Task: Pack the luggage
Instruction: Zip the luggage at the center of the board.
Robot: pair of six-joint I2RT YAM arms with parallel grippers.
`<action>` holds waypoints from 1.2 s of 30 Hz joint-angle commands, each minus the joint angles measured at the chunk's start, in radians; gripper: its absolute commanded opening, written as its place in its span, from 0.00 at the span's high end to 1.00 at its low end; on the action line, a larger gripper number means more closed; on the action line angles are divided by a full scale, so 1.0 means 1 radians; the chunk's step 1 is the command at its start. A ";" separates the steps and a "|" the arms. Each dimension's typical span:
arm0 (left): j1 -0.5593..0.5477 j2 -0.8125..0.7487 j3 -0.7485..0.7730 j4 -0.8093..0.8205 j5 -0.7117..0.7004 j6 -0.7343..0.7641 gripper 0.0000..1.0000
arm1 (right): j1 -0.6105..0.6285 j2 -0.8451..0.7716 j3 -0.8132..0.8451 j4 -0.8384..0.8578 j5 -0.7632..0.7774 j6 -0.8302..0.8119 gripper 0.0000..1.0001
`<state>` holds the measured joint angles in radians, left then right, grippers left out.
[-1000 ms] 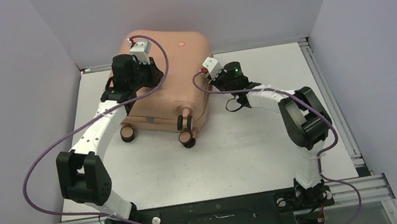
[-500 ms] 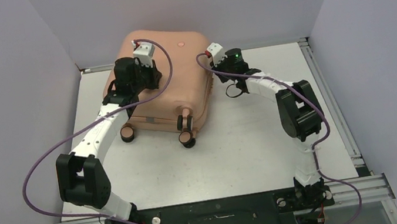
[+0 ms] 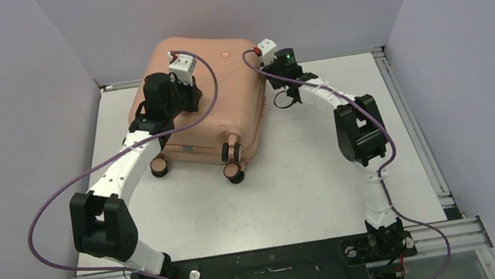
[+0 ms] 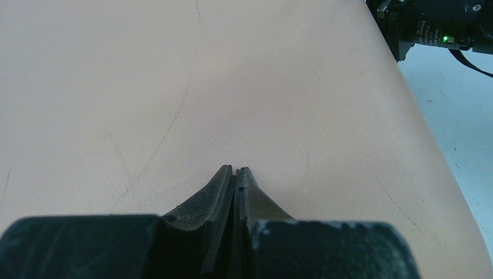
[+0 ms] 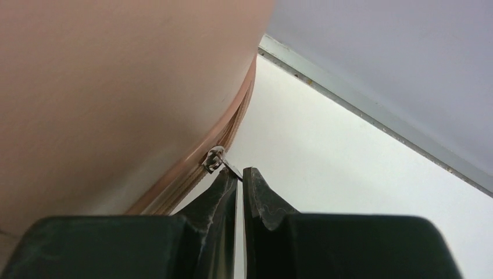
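Zipping the suitcase [image 4: 174, 87]: right gripper [image 5: 239, 174] pinches the zipper pull [image 5: 216, 158], left gripper [image 4: 234, 171] rests closed on the top shell, empty; next, drag along the seam [image 5: 243, 110].

The luggage [image 3: 222, 91] lies flat on the counter [image 3: 297, 191] in the upper centre of the frame, its wheels [image 3: 234, 175] toward the bottom. The left end effector [image 4: 235, 170] is on its top shell. The right end effector [image 5: 239, 172] is at its right edge, just beside the zipper pull [image 5: 216, 160].

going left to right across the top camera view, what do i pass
left arm's elbow → luggage → right arm's elbow → table's right rail
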<state>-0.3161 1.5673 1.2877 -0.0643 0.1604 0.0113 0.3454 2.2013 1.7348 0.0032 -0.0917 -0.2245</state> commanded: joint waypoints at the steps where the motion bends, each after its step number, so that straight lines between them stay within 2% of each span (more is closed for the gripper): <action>1: -0.006 0.007 -0.031 -0.119 -0.004 0.032 0.99 | -0.056 0.043 0.212 0.096 0.184 0.021 0.95; 5: -0.010 0.006 -0.036 -0.118 0.006 0.036 0.99 | -0.063 0.144 0.389 0.025 0.189 0.030 0.95; 8: -0.011 -0.004 -0.045 -0.115 0.013 0.046 0.99 | -0.064 0.154 0.386 0.065 0.168 0.045 0.95; 12: -0.007 -0.033 -0.034 -0.127 0.015 0.063 0.98 | -0.089 0.138 0.364 0.060 -0.046 0.142 0.95; 14: 0.006 -0.053 0.008 -0.152 -0.008 0.066 0.80 | -0.099 0.124 0.350 0.045 -0.130 0.185 0.95; 15: 0.018 -0.065 0.036 -0.163 -0.025 0.061 0.65 | -0.101 0.116 0.341 0.042 -0.169 0.200 0.92; 16: 0.029 -0.073 0.066 -0.172 -0.049 0.054 0.51 | -0.101 0.107 0.338 0.032 -0.181 0.206 0.80; 18: 0.054 -0.076 0.122 -0.186 -0.158 0.035 0.30 | -0.105 0.078 0.311 0.031 -0.172 0.224 0.44; 19: 0.073 -0.074 0.150 -0.192 -0.191 0.018 0.27 | -0.110 0.061 0.294 0.036 -0.164 0.224 0.32; 20: 0.095 -0.071 0.170 -0.196 -0.219 0.001 0.23 | -0.115 0.046 0.287 0.037 -0.152 0.224 0.26; 25: 0.210 -0.017 0.238 -0.200 -0.303 -0.130 0.21 | -0.203 0.040 0.356 0.009 -0.164 0.462 0.25; 27: 0.246 -0.010 0.245 -0.174 -0.302 -0.166 0.21 | -0.246 0.061 0.381 0.034 -0.238 0.587 0.19; 29: 0.285 0.055 0.260 -0.148 -0.251 -0.211 0.21 | -0.285 0.083 0.384 0.100 -0.320 0.719 0.09; 30: 0.303 0.079 0.271 -0.139 -0.206 -0.235 0.21 | -0.300 0.101 0.382 0.158 -0.374 0.788 0.07; 33: 0.355 0.156 0.299 -0.102 -0.074 -0.321 0.21 | -0.322 0.147 0.349 0.373 -0.514 1.051 0.10; 36: 0.384 0.243 0.354 -0.083 0.039 -0.391 0.21 | -0.302 0.188 0.341 0.501 -0.605 1.163 0.10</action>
<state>0.0303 1.7180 1.5600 -0.2092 0.0193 -0.2417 0.0135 2.3432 2.0747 0.2142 -0.4931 0.6231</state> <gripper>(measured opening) 0.786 0.898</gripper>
